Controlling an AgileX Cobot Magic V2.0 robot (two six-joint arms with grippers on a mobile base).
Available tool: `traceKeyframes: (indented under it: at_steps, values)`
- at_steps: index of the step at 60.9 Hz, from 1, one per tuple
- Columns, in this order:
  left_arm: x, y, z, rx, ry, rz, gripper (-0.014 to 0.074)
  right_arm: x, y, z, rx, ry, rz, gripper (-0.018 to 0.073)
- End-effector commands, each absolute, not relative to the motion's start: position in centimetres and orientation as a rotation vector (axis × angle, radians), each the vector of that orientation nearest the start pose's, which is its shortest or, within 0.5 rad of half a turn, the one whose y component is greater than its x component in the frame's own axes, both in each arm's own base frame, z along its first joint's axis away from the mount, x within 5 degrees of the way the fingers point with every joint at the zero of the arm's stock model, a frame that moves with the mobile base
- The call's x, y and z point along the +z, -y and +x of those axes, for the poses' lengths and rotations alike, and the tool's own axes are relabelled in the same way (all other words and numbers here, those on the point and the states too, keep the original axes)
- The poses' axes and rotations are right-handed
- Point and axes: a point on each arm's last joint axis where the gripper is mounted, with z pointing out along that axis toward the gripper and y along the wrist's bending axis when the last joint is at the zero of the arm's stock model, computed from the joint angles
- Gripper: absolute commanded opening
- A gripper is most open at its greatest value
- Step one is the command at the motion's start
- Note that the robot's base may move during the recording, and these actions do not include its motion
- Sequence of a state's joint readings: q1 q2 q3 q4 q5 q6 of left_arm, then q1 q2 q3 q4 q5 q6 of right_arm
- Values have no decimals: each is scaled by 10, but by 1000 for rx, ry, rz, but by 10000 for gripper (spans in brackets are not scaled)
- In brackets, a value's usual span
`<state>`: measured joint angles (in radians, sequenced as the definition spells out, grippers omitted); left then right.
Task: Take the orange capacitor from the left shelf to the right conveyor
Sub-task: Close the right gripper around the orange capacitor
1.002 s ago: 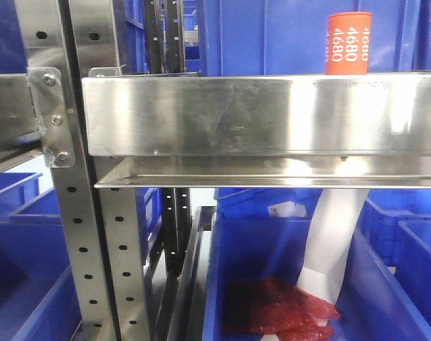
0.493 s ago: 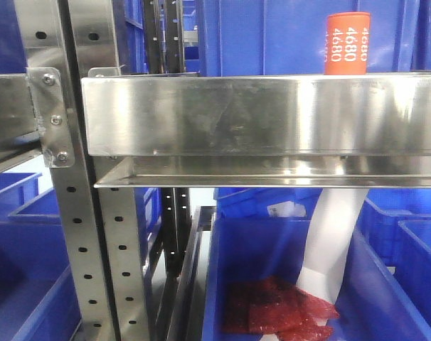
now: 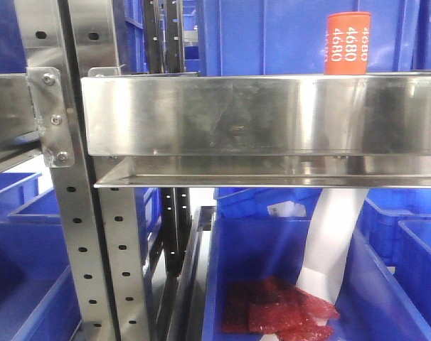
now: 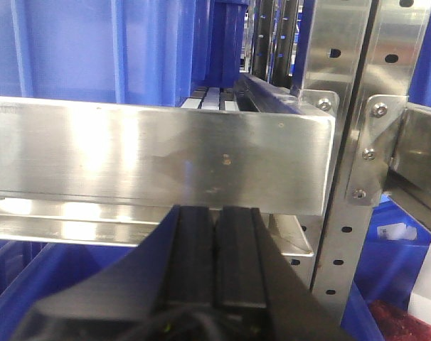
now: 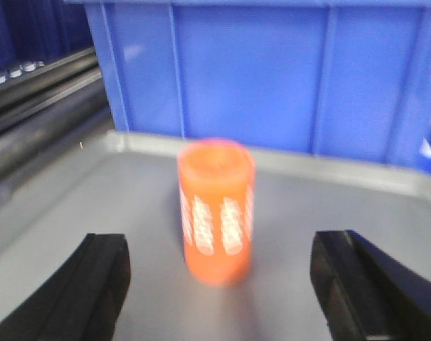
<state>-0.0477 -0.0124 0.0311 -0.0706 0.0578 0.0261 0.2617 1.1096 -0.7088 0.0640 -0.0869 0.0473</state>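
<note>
The orange capacitor [image 3: 347, 42] stands upright on the left shelf [image 3: 258, 114], behind its tall steel front lip, at the right in the front view. In the right wrist view the capacitor [image 5: 215, 213] is blurred and stands on the grey shelf floor, just ahead of my right gripper [image 5: 222, 284] and centred between its wide-open fingers [image 5: 94, 284]; nothing touches it. My left gripper [image 4: 217, 213] is shut and empty, just below and in front of the shelf lip [image 4: 158, 153]. The right conveyor is out of view.
A large blue bin [image 5: 272, 78] stands right behind the capacitor. Perforated steel uprights [image 3: 80, 234] [image 4: 343, 142] flank the shelf. Below it are blue bins [image 3: 272, 270], one holding red packets [image 3: 279, 312] and a white strip [image 3: 336, 241].
The front view has shifted only very slightly. The capacitor stands in the same place on the shelf.
</note>
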Motion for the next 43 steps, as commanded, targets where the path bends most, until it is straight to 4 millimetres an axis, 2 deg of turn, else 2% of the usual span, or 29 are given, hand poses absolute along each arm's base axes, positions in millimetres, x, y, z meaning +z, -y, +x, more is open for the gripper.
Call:
traceKeyframes:
  at_steps: [1,19,43]
  values:
    - [208,2,55,-77,-1454,-4,-127,338,-69,248,276,-1630,-135,619]
    - [208,2,55,-77,-1454,-4,-127,315,-75,284,260,-1639,-124,619]
    - [208,2,55,-77,-1454,-4,-127,286,-72,313,266,-1600,-57,619]
